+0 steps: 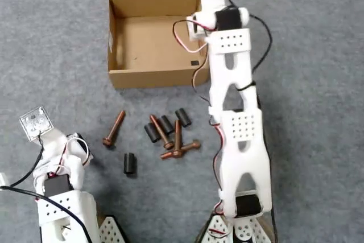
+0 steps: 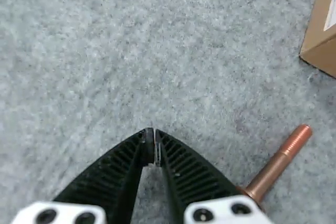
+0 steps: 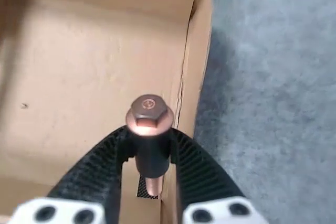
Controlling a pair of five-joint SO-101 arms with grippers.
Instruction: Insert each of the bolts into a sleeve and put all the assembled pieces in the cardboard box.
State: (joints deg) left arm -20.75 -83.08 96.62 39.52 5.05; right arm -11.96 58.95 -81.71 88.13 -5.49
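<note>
Illumination even, diffuse, from overhead. Shadows soft and short: a dim band lies on the grey felt (image 3: 262,77) along the cardboard box (image 3: 197,51) wall. The bolt (image 3: 149,114) head shows mild sheen.

Right arm (image 1: 232,78) outstretched, jaws clamped, left arm (image 1: 59,166) tucked back, jaws together

Grey, carpet-like desk (image 1: 62,55). Toward the far edge, open cardboard box (image 1: 151,78). Nearer, a loose cluster: three copper bolts (image 1: 177,139) crossing or touching, three black sleeves (image 1: 166,124) just beside them. Further left, lone bolt (image 1: 114,128) lying tilted. Near it, fourth sleeve (image 1: 129,163), apart from the rest.
</note>
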